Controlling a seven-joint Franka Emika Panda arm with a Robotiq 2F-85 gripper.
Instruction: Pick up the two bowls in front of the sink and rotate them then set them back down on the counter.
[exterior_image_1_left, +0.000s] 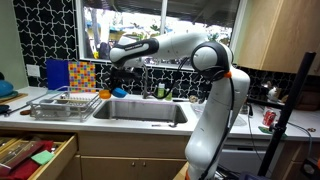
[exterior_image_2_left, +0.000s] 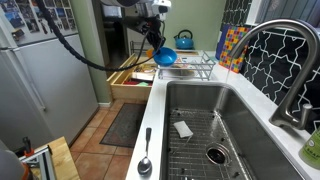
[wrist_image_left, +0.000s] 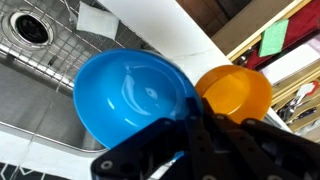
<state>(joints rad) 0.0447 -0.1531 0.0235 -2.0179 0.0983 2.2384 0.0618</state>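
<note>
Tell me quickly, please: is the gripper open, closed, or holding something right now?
The gripper: closed on the rims of the blue and orange bowls, holding them.

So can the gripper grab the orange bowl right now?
It already holds it. The gripper seems to be pinching the rims of the blue and orange bowls, so it is busy. The orange bowl hangs right beside the blue one, with nothing covering it.
</note>
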